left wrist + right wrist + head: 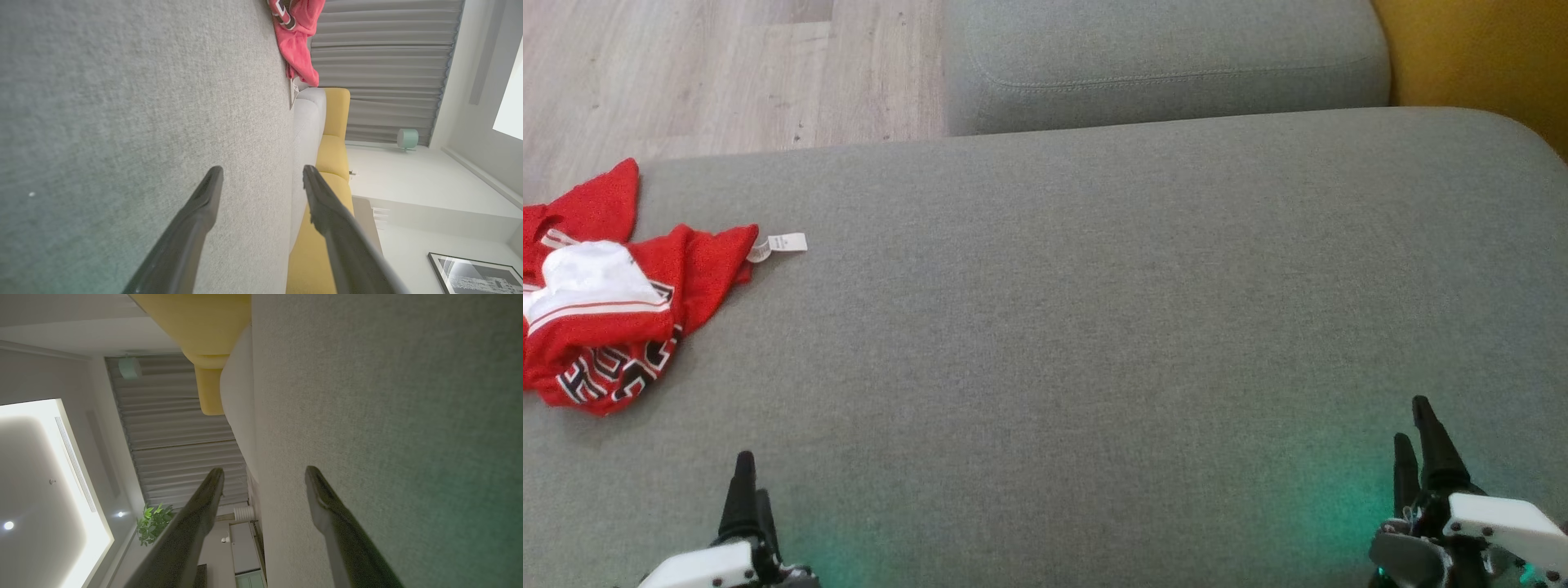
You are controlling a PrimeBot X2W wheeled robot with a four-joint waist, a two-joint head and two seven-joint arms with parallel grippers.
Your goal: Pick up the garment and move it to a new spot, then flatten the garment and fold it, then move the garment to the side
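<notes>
The garment is a crumpled red jersey with white trim and dark lettering, lying at the far left of the grey cushion; a white tag sticks out on its right. In the left wrist view the garment shows at the top edge, well beyond the fingers. My left gripper hovers low at the lower left, below the garment, open and empty. My right gripper sits at the lower right, far from the garment, also open with nothing between its fingers. Both wrist views show spread fingers, left gripper and right gripper.
A second grey cushion lies behind the main one, with a yellow seat at the top right. Wooden floor shows at the top left, past the cushion's edge. A curtain hangs in the background.
</notes>
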